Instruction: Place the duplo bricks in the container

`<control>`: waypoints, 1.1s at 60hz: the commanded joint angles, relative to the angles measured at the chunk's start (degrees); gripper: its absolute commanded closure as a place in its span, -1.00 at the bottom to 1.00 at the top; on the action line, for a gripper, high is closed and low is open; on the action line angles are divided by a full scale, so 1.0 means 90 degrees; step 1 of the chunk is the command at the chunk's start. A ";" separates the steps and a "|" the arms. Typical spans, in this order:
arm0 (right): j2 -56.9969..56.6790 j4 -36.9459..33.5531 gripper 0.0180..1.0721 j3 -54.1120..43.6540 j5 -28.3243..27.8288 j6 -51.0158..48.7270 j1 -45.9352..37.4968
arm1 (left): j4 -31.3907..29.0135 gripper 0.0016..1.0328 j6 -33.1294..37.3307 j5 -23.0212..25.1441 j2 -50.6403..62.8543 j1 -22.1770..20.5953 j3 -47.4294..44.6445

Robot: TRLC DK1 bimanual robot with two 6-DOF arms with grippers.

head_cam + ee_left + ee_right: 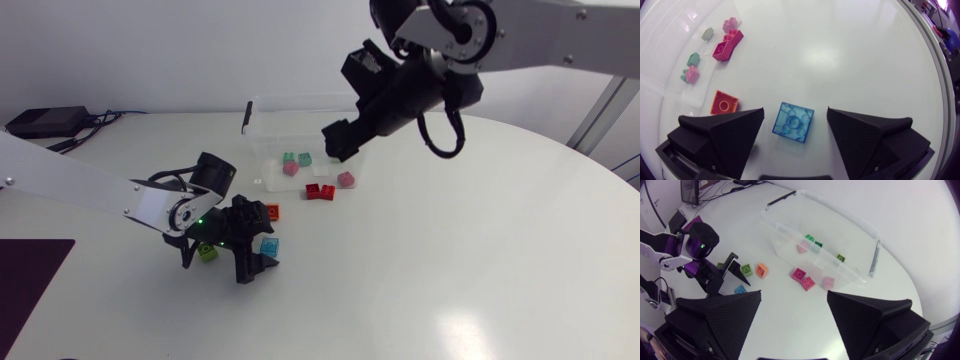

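Observation:
A translucent blue brick [793, 122] lies flat on the table between the fingers of my open left gripper [795, 125], clear of both. From above, the blue brick [268, 246] is at the left gripper [254, 243], with an orange brick [272, 212] and a green brick [207, 252] close by. My right gripper [340, 140] hangs open and empty over the clear container [262, 125]. Green and pink bricks [802, 247] lie in the container [867, 232]. A magenta brick [802, 276] and a pink brick [827, 282] lie against its near wall.
A black pad [30, 275] lies at the table's left edge. The table curves away on the right, with bare white surface in front of and right of the container.

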 commanded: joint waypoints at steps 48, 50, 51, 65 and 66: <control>0.1544 0.2318 -0.88 -0.1558 0.0611 0.0530 0.0149 | -0.1607 0.52 -0.1105 0.0661 -0.1426 0.0753 0.1988; 0.1632 0.2435 -0.88 -0.1558 0.0758 0.0569 0.0168 | -0.1451 0.52 -0.1241 0.0671 -0.1407 0.0792 0.2056; 0.1671 0.2484 -0.88 -0.1558 0.0826 0.0569 0.0188 | -0.1343 0.51 -0.1368 0.0671 -0.1378 0.0821 0.2115; 0.2179 0.2836 -0.88 -0.1196 0.1490 0.0599 0.0158 | -0.0816 0.50 -0.2101 0.0671 -0.0831 0.0938 0.2857; 0.2227 0.2836 -0.88 -0.1157 0.1490 0.0589 0.0139 | -0.0816 0.49 -0.2130 0.0671 -0.0811 0.0938 0.2886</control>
